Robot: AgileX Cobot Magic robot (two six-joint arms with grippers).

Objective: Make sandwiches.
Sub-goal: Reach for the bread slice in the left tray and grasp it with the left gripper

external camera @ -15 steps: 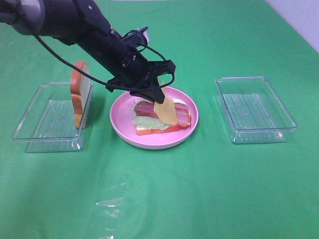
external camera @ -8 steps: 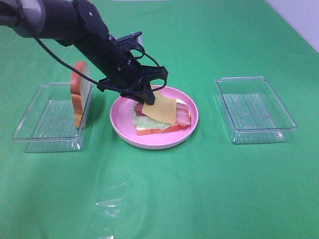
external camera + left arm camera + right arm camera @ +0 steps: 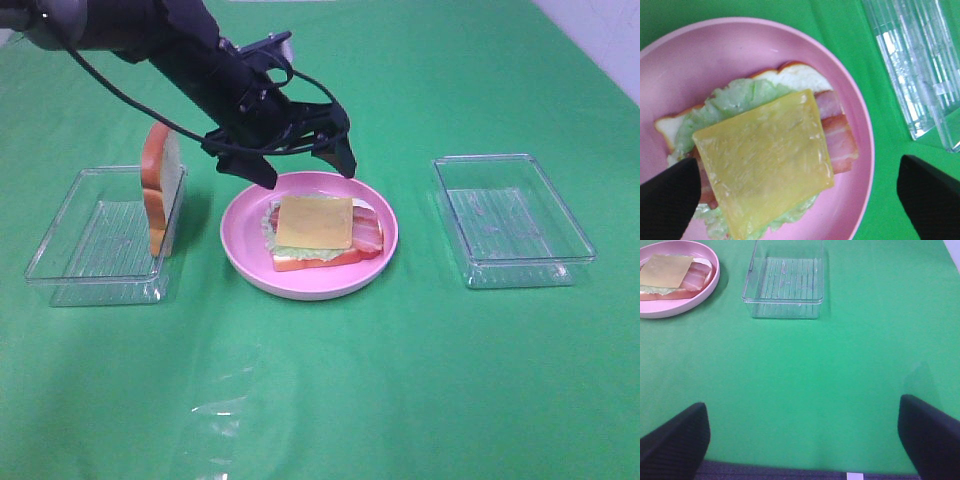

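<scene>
Yellow cheese (image 3: pixel 314 221) tops my stack mid-frame; left gripper (image 3: pixel 305 168) hovers wide open, empty; bread (image 3: pixel 160 187) at left remains.

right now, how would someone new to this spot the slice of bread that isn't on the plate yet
Find the clear tray left of the pink plate. The bread slice stands on edge against that tray's right wall, the only upright piece, with nothing stacked on it.

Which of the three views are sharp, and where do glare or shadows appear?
Exterior high: sharp, with a soft shadow beside the pink plate and glare on the right tray. Left wrist: cheese sharp, fingertips blurred. Right wrist: evenly lit, fingertips blurred.
</scene>
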